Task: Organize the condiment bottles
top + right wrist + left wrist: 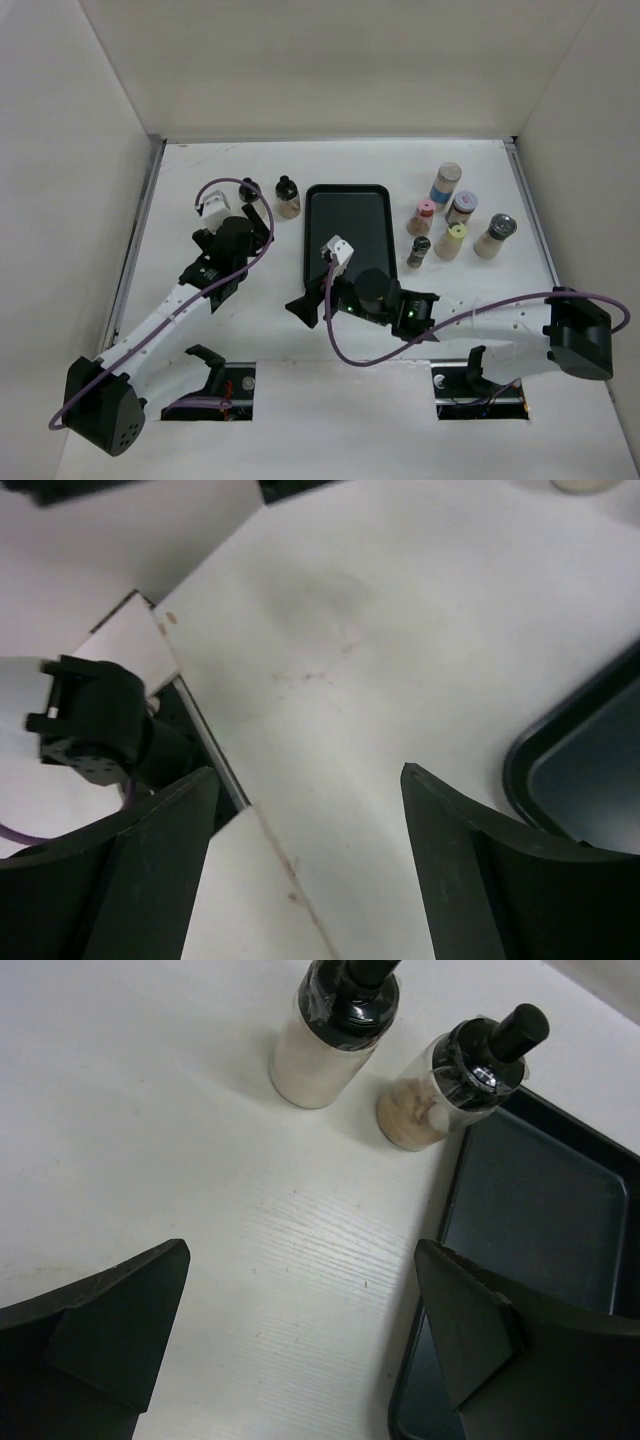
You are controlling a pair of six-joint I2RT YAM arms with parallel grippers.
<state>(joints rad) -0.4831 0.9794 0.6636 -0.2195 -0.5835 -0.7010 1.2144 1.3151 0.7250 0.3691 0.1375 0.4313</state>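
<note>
Biggest risk: left pincer [300, 1260] hangs spread wide and empty over the white wood-grain desk [200, 1160], just left of the flat black rectangular plastic tray [540, 1210]. If we drive forward on that line, we likely catch the rim and shove the tray, or clip a bottle off-centre and tip it.

Next: the clear black-capped bottle of tan powder [430, 1100] stands just beside the tray's left edge, with the clear black-capped bottle of cream powder [320, 1050] near it. The gap between them looks tight, so closing on one could knock the other. Both are narrow and upright, and we judge them easy to topple.

Smaller: right pincer [308, 775] is spread too, holding nothing, over bare desk off the tray's near-left corner. With both arms on that side, we could cross them.

Other condiment bottles: six stand upright in a loose cluster right of the tray, the taller blue-white labelled bottle [445, 183] at the back. None is on the tray.

The purple cable [215, 186] loops off the left wrist near the two black-capped bottles and could brush them.
</note>
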